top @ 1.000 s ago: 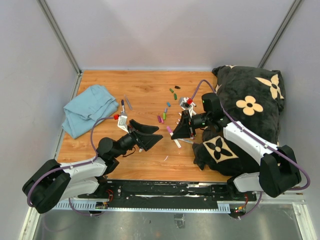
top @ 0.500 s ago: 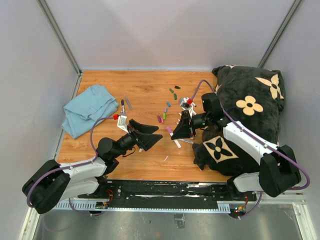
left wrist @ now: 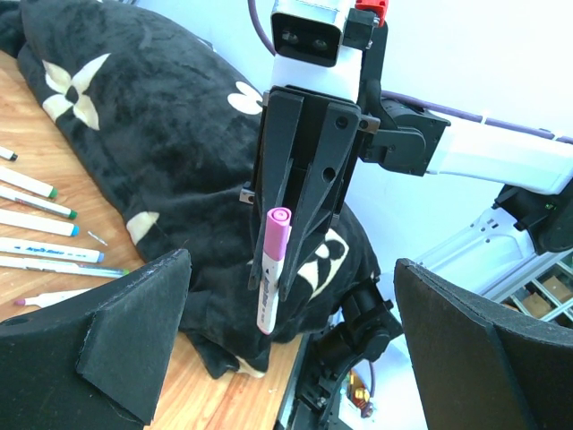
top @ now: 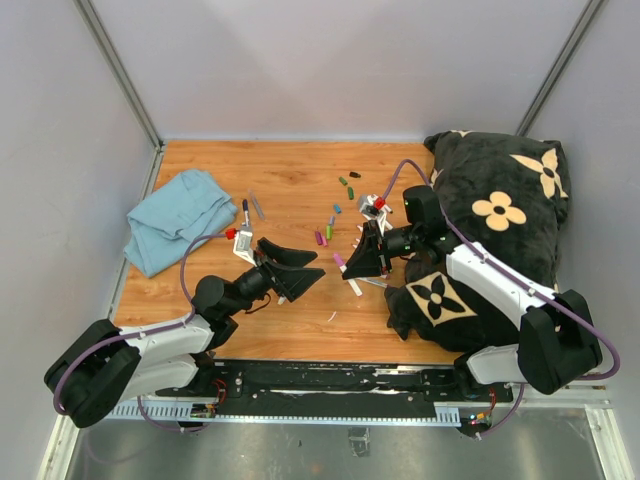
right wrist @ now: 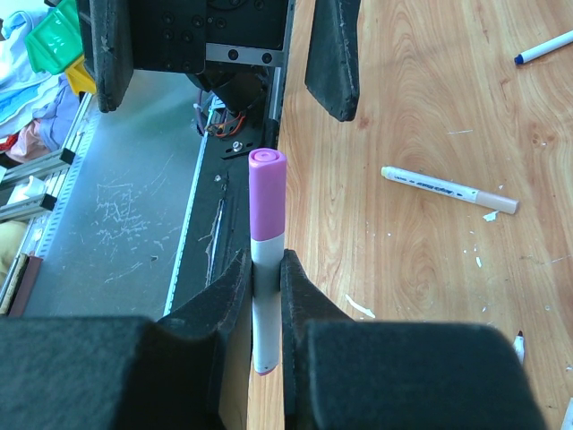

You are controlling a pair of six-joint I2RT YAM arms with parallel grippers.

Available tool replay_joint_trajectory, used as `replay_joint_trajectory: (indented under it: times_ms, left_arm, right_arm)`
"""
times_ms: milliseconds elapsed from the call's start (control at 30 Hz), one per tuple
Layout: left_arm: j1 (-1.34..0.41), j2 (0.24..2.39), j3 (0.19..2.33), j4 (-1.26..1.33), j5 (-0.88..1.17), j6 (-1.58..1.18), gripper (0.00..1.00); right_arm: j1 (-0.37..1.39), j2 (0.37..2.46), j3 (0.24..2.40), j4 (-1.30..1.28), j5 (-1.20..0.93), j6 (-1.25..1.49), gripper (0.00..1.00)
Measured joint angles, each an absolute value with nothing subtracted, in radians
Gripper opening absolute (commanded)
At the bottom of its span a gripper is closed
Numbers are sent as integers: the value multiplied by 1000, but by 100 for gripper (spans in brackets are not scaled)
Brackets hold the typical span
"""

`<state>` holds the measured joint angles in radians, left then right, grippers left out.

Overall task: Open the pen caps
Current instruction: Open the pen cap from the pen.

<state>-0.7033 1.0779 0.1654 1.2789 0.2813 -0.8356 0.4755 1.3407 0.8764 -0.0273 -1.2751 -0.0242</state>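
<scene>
We see the right gripper [right wrist: 266,278] clamped on the white barrel [right wrist: 265,313] of 1 marker, its 2 fingers pinching it from either side. The marker's long axis runs across those fingers, and the pink cap [right wrist: 267,193], seated on the barrel, juts out to the side of the fingers and points toward the back of the table. The left gripper stands spread wide, holds nothing, and faces the marker from its side with a clear gap between them. The marker hangs above the wooden table [top: 290,335] near its front edge, beside the black flowered pillow [top: 500,215]. Several loose caps [top: 320,238] in pink, green and black lie scattered on the table farther back.
</scene>
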Motion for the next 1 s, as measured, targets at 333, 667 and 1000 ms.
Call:
replay_joint_trajectory:
  times_ms: [333, 667, 1000]
  left_arm:
    - [-703, 1078, 165, 1279, 282, -837, 99]
    - [-703, 1080, 165, 1290, 281, -840, 99]
    - [-671, 1172, 172, 1360, 290, -906, 93]
  right_arm:
    - [476, 1341, 876, -28, -1275, -24, 6]
    - [476, 1341, 876, -28, -1276, -24, 6]
    - [476, 1349, 876, -28, -1277, -25, 6]
